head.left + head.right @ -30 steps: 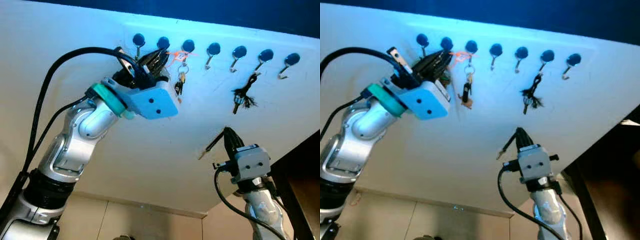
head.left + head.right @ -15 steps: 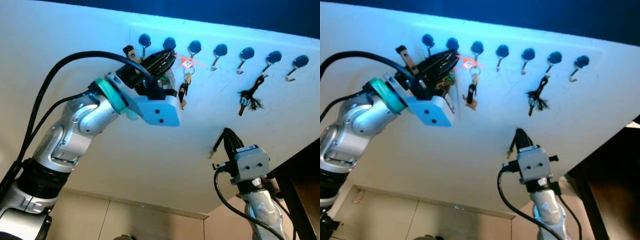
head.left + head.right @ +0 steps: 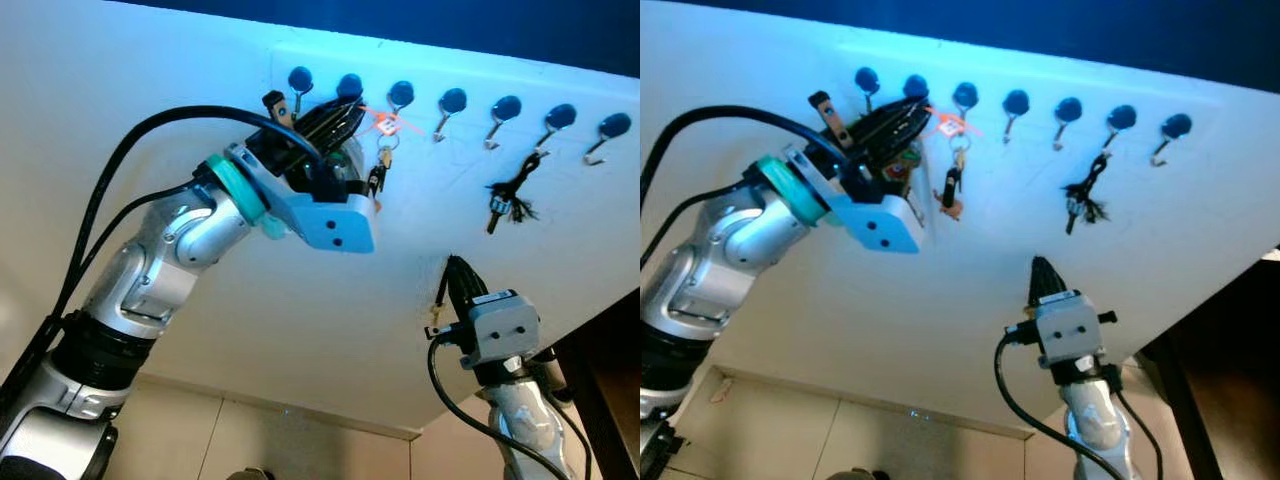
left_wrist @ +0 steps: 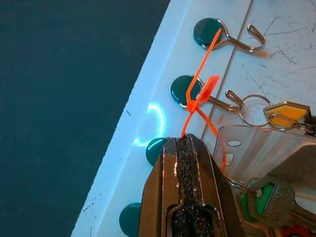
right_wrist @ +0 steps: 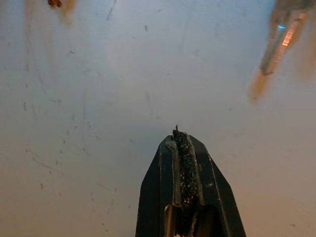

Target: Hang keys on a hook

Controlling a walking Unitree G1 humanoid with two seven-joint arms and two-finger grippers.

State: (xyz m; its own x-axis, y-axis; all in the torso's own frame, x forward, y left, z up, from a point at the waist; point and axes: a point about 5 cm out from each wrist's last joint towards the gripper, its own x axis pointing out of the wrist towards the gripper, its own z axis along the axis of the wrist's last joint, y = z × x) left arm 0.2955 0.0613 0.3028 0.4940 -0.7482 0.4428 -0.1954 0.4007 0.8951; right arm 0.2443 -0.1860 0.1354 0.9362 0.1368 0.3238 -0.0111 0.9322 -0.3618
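- My left gripper (image 3: pixel 335 115) is raised to the row of hooks on the white board (image 3: pixel 300 300), its fingers pressed together on the keys (image 4: pixel 269 197).
- The keys hang just below my fingertips in the left wrist view: a green-headed key, a clear tag (image 4: pixel 256 148) and a ring, all close against the board.
- From the head views, my fingertips sit by the second hook (image 3: pixel 349 85) from the left, but its metal prong is hidden behind my fingers, so I cannot tell whether the ring is on it yet.
- The third hook (image 3: pixel 401 94) already carries another bunch (image 3: pixel 952 190) with an orange zip tie (image 4: pixel 200 94). That tie runs right up to my fingertips.
- Risk one: the tie could snag on my fingers or my ring, so drawing away might drag the neighbour's bunch off its hook.
- Risk two: I am working half blind. If I let go before the ring is truly over the prong, the keys will drop to the floor.
- Risk three: pushing too hard into the board could twist the ring in my grip and make it miss.
- My right gripper (image 3: pixel 453 275) waits lower down near the board, fingers closed on a thin dark thing that hangs from their tips, well apart from the black bunch (image 3: pixel 505 195) on the sixth hook.
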